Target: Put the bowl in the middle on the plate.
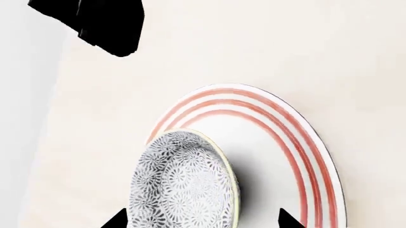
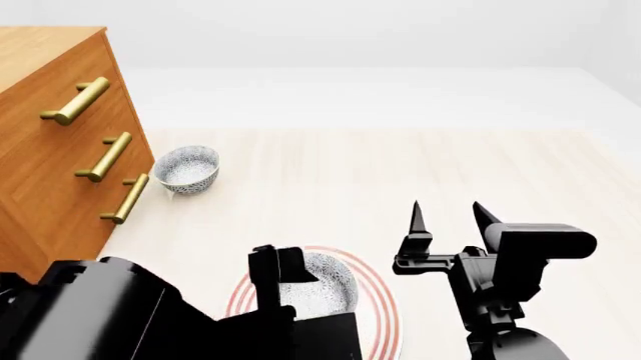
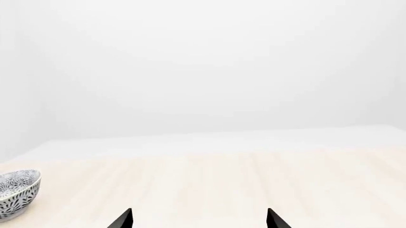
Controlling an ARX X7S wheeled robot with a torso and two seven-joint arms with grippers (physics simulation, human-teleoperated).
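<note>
The bowl (image 1: 184, 183), white with a grey-blue floral speckle, rests on the plate (image 1: 273, 137), a wide white plate with red rings, off-centre toward one rim. My left gripper (image 1: 203, 221) is open, its two black fingertips wide apart on either side of the bowl, and one tip stands clear of it. From the head camera the bowl (image 2: 329, 283) sits on the plate (image 2: 386, 315) at the bottom, partly hidden by the left gripper (image 2: 284, 264). To their right, my right gripper (image 2: 449, 216) is raised, open and empty; the right wrist view shows the same gripper (image 3: 199, 219).
A second bowl of the same pattern (image 2: 188, 169) stands by the wooden drawer cabinet (image 2: 60, 172) with brass handles at the left; the right wrist camera catches that bowl (image 3: 16, 192) too. The pale tabletop (image 2: 401, 165) stretches beyond. A black robot part (image 1: 108, 23) shows near the table's edge.
</note>
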